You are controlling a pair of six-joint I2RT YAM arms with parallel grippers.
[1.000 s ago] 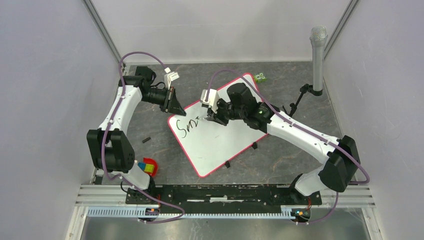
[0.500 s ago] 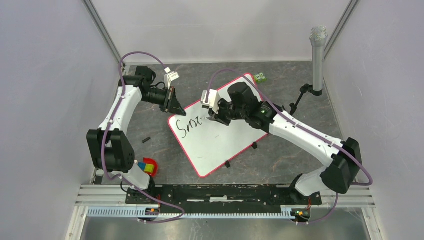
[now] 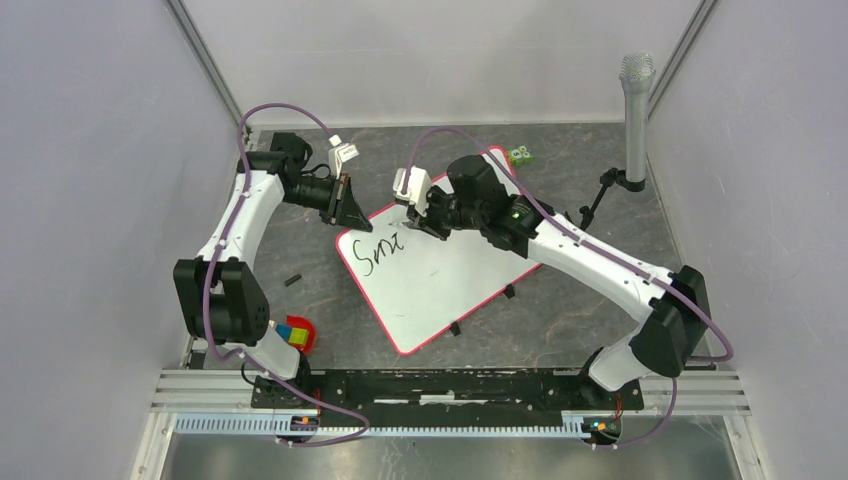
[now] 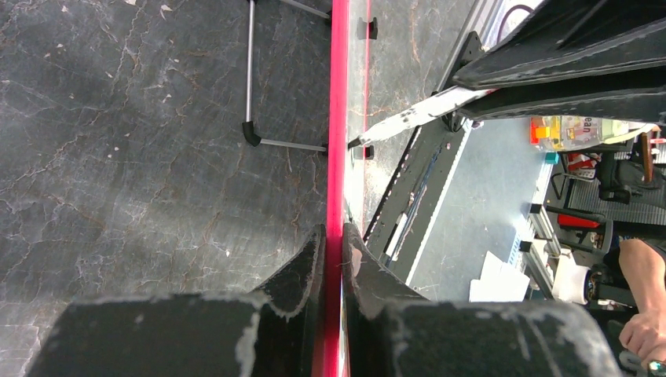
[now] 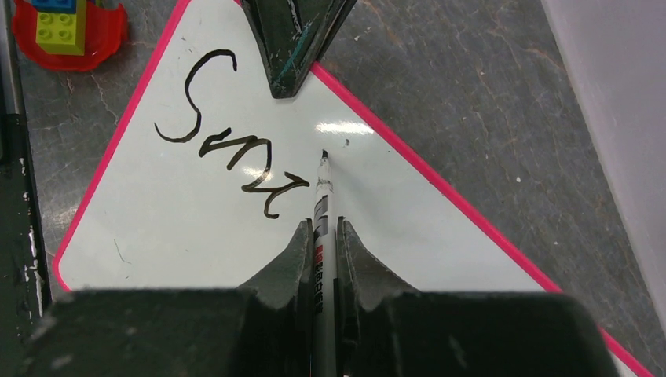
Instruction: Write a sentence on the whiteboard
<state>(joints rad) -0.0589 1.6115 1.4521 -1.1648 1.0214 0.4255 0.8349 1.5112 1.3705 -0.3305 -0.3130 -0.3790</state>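
Observation:
The whiteboard (image 3: 440,285) lies tilted on the dark table, white with a red-pink frame. Black script reading "Smi" (image 3: 380,247) sits near its left corner and also shows in the right wrist view (image 5: 228,149). My left gripper (image 3: 352,215) is shut on the board's frame edge (image 4: 338,141), its jaws pressed on both sides. My right gripper (image 3: 415,222) is shut on a grey marker (image 5: 322,204). The marker's tip points at the board just past the last stroke. I cannot tell whether the tip touches the board.
A red dish with toy bricks (image 3: 297,335) sits near the left arm's base. A small black piece (image 3: 292,280) lies left of the board. A green brick (image 3: 520,155) lies beyond the board's far corner. A microphone on a stand (image 3: 635,110) is at the far right.
The writing has grown from "Sm" to "Smi". My right gripper has moved with the marker towards the far left, off the end of the stroke. The left arm has not moved.

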